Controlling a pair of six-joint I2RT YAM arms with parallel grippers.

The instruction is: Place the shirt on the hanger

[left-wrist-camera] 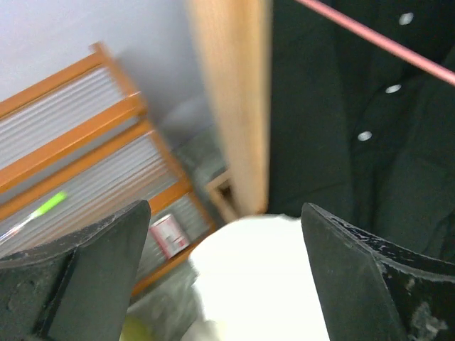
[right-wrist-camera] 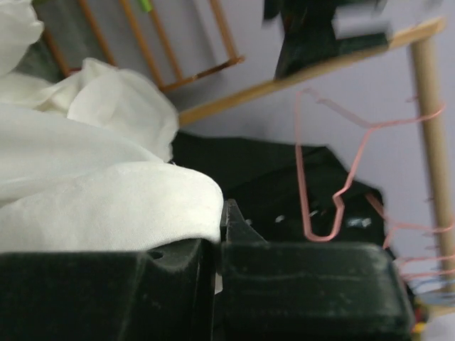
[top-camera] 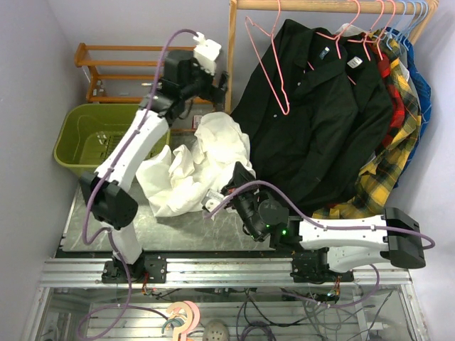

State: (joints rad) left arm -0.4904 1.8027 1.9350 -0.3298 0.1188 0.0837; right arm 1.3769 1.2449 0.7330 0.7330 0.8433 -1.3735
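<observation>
The white shirt [top-camera: 192, 167] hangs crumpled from my right gripper, its top edge bunched up toward the wooden rack post. My right gripper [top-camera: 236, 182] is shut on a fold of the shirt [right-wrist-camera: 106, 206] at its right edge; the jaws [right-wrist-camera: 220, 238] are pressed together with fabric between them. My left gripper [top-camera: 222, 79] is raised above the shirt's far edge, open and empty, with the shirt [left-wrist-camera: 256, 284] below its spread fingers. The empty pink hanger [top-camera: 286, 111] hangs on the rod in front of the black shirt; it also shows in the right wrist view [right-wrist-camera: 299, 170] and the left wrist view [left-wrist-camera: 377, 41].
A black shirt [top-camera: 327, 114] and a yellow plaid shirt [top-camera: 387, 170] hang on the rod at the right, with more pink hangers [top-camera: 355, 28] and blue hangers [top-camera: 421, 14]. The wooden rack post [top-camera: 231, 57] stands behind the shirt. A green basket [top-camera: 92, 135] and a wooden shelf [top-camera: 121, 71] are at the left.
</observation>
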